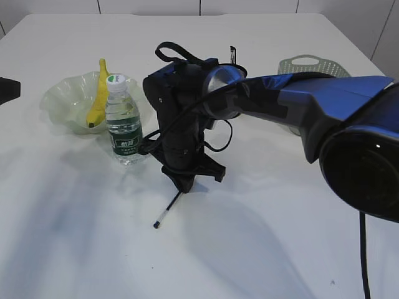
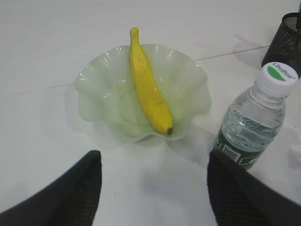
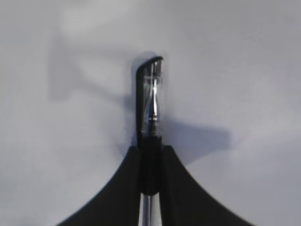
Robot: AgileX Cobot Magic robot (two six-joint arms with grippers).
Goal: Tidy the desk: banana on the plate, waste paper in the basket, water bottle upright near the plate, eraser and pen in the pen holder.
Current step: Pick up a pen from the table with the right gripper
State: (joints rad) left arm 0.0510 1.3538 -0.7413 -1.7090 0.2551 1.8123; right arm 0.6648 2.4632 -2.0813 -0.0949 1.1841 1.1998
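Exterior camera slants down across the table; left wrist shares its plate [image 1: 59,99], right wrist hugs the tabletop.

Banana [image 1: 98,93] in plate [image 1: 59,99]; bottle [image 1: 123,121] upright just right; pen [image 1: 168,209] on table before bottle

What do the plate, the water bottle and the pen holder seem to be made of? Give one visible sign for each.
Plate: probably thin translucent plastic, pale green, glossy, with a wavy rim.
Water bottle: clear ribbed plastic, white-and-green cap, green label.
Pen holder: looks like black mesh, likely metal, though that stays uncertain.
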